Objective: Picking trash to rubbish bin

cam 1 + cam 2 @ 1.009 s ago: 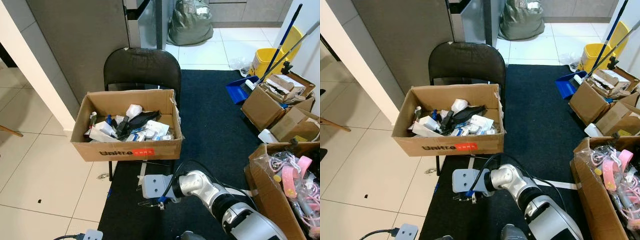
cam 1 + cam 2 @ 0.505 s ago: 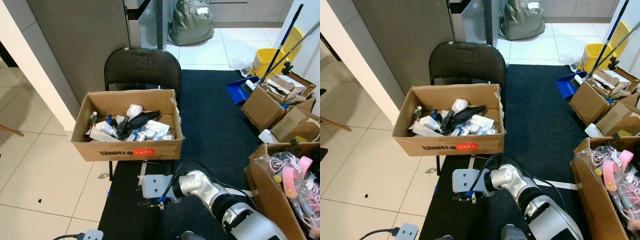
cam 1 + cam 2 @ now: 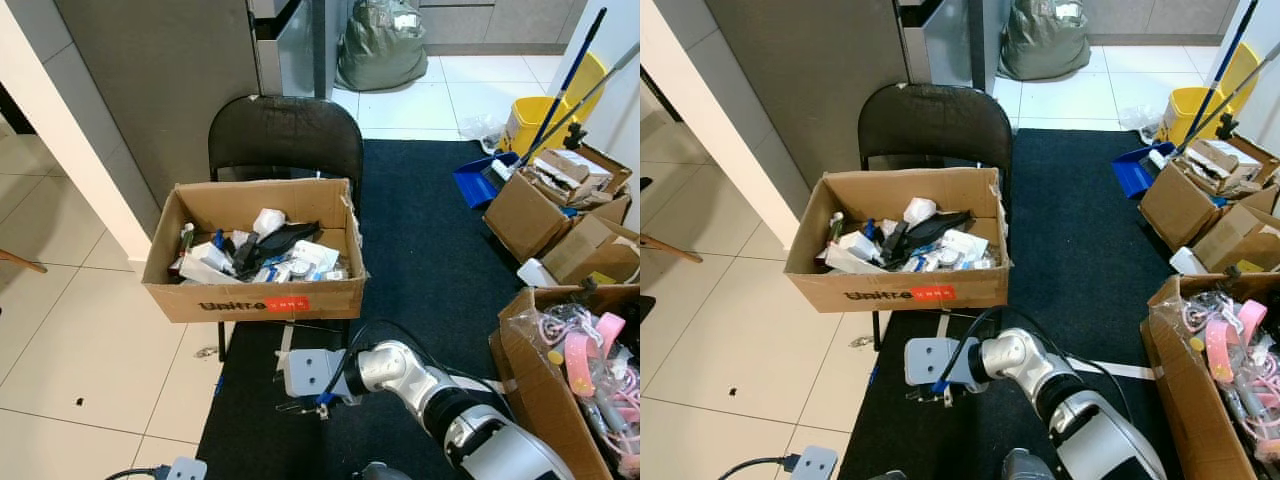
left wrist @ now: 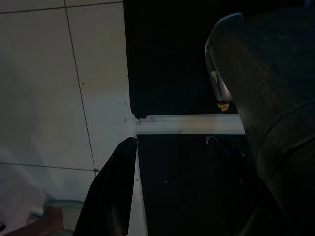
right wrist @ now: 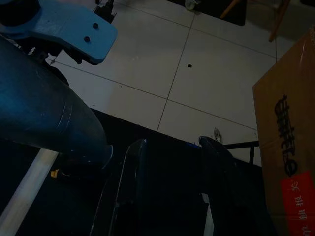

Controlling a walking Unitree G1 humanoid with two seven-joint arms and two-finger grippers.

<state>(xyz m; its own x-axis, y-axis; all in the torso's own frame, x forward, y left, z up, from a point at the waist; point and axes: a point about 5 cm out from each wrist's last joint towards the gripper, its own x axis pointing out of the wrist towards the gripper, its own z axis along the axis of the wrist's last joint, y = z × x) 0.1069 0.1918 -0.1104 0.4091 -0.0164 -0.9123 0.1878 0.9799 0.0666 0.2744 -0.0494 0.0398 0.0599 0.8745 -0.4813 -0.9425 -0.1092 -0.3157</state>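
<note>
Trash box [image 3: 255,298]: open cardboard carton w/ black lettering + red label on front; sat on seat of black folding chair [image 3: 285,135].
Trash [image 3: 262,255]: heaped inside carton; white wrappers, small packets, a black piece across the top. All within the walls.
Right arm [image 3: 430,395]: silver, bent low across black carpet [image 3: 430,250], just in front of chair legs, below the carton.
Right gripper [image 5: 170,189]: seen in wrist view, two black fingers [image 5: 129,196] set apart w/ a moderate gap, nothing between jaws; pointed over carpet edge toward tiled floor [image 5: 162,69], carton's printed front at side.
Left gripper [image 4: 167,196]: hung low over carpet/tile seam; one finger [image 4: 110,196] clear, other side dark. Jaws looked parted, nothing held.
White strip [image 4: 189,124]: lay across carpet in left wrist view.
Right side of room: brown cartons [image 3: 545,215] w/ scraps, near a blue dustpan [image 3: 472,180] and yellow mop bucket [image 3: 528,120].
Near right: open box w/ pink items [image 3: 585,360].
Back: grey-green sack [image 3: 380,45] on tiles.
Left: grey cabinet side [image 3: 160,90] behind chair.
</note>
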